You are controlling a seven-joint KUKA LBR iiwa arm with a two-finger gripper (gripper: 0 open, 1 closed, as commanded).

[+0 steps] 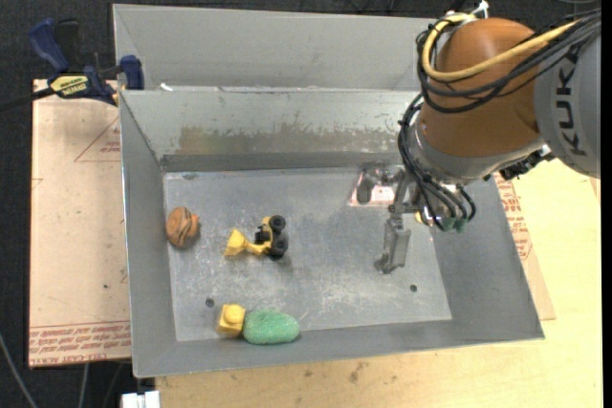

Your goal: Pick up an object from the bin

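Grey bin (287, 124), tool (388, 263) over open right floor

Ball (182, 226) left; toy loader (258, 241) beside it; block (229, 318) touching lump (271, 328) in front; claw (389, 261) right.

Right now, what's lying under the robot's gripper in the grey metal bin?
Only the grey metal bin's bare floor shows beneath the gripper. A small pinkish piece pokes out beside the wrist; the orange-covered arm hides whatever else lies there.

Bare bin floor (325, 287) around pincer (386, 265)
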